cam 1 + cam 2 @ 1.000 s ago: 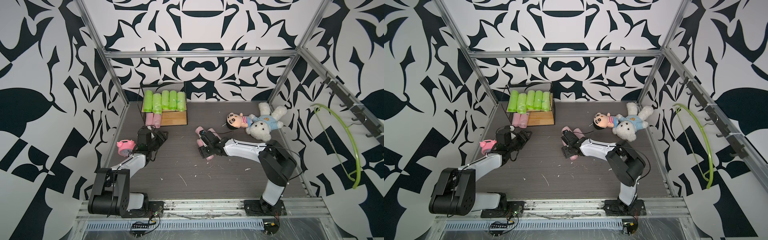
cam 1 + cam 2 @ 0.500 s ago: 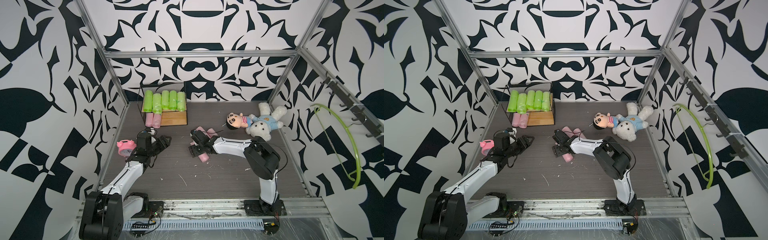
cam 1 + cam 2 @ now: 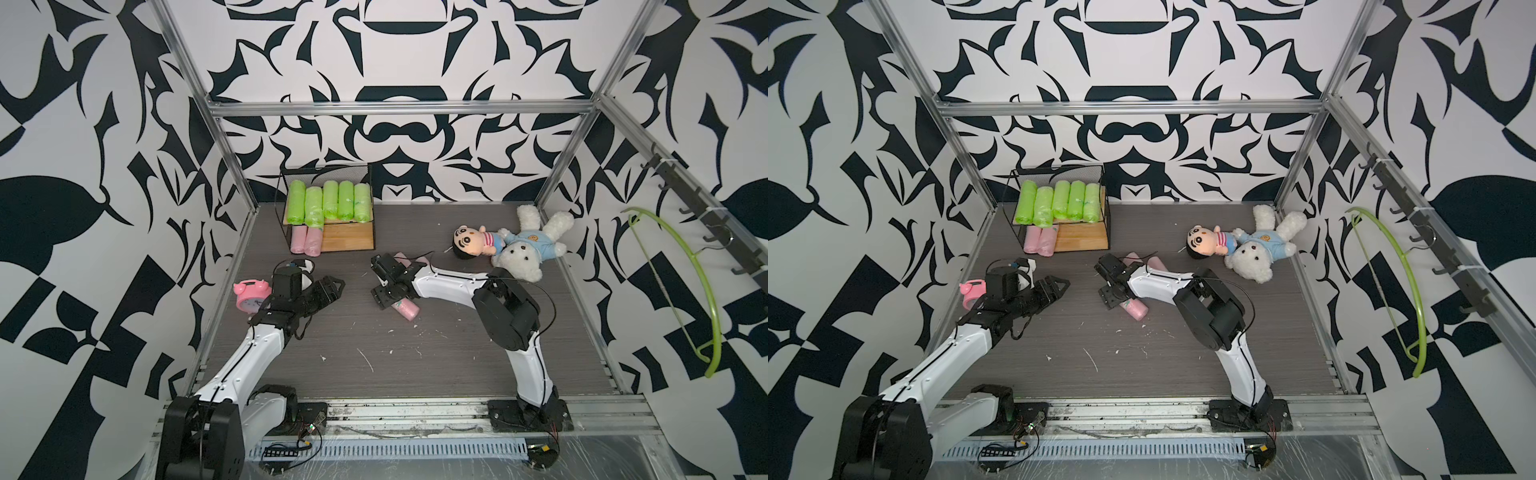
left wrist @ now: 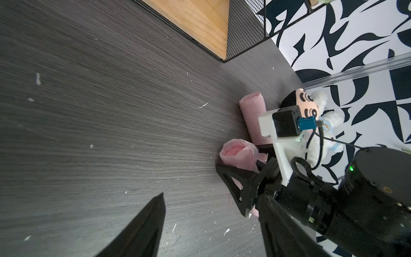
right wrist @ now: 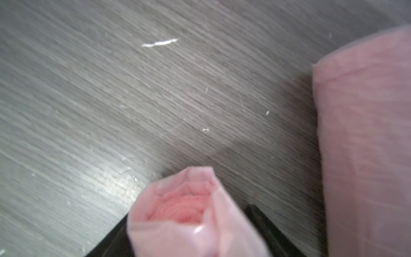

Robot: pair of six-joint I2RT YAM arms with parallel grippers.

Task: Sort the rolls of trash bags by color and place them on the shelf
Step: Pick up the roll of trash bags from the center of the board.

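In the last second my right arm (image 3: 449,282) has swung a bit toward the side where the shelf (image 3: 347,239) stands. The pink roll (image 3: 406,310) has come along with it, so I think the grab worked. The right gripper (image 3: 388,291) has its jaws pressed on both sides of that roll. It is low over the table (image 3: 415,365), near the middle and well apart from the shelf, and I cannot tell if it is lifted clear. My left arm (image 3: 257,349) has reached out too, and the left gripper (image 3: 330,291) is spread wide with nothing in it. The roll looks soft and pale pink, with crinkly film. Its end is squashed a little, with folds showing inside. Five green rolls (image 3: 330,201) lie side by side on the top board. Two pink rolls (image 3: 305,240) lie on the bottom board with bare wood beside them. Two more pink rolls (image 3: 1158,262) wait on the table just behind my right arm. So I think three pink ones are left to go.
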